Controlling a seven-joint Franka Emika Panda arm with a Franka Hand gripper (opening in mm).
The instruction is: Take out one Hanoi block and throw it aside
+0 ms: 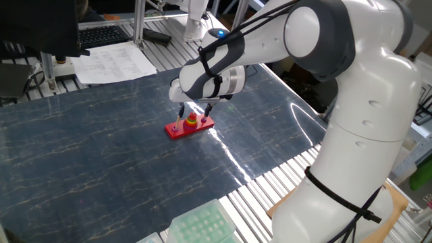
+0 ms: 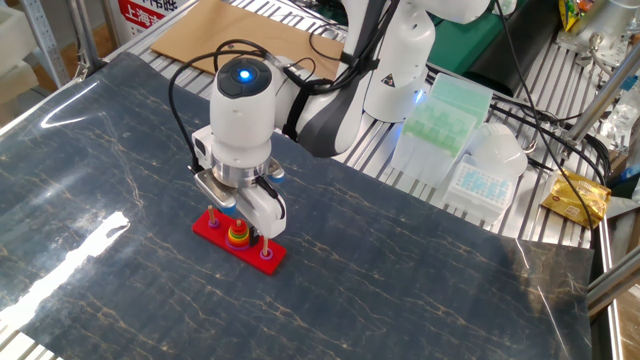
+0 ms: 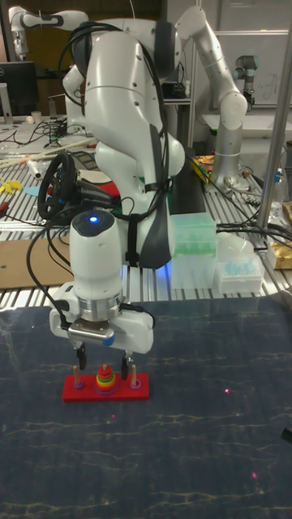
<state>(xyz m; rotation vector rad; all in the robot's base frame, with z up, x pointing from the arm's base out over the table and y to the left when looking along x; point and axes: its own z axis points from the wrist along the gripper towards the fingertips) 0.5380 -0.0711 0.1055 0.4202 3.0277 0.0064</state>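
Near the middle of the frame the claw (image 3: 102, 362) hangs open and empty, one finger on each side of the middle peg, because the Hanoi block (image 3: 103, 371) sits there on top of the ring stack on the red base (image 3: 106, 391).

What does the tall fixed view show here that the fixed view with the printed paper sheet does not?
Only the tall view shows a second robot arm at the back. Only the paper-sheet view shows the printed sheet and a green rack at the near table edge. Both show the red base, the small red ring on top of the middle stack, and the open gripper.
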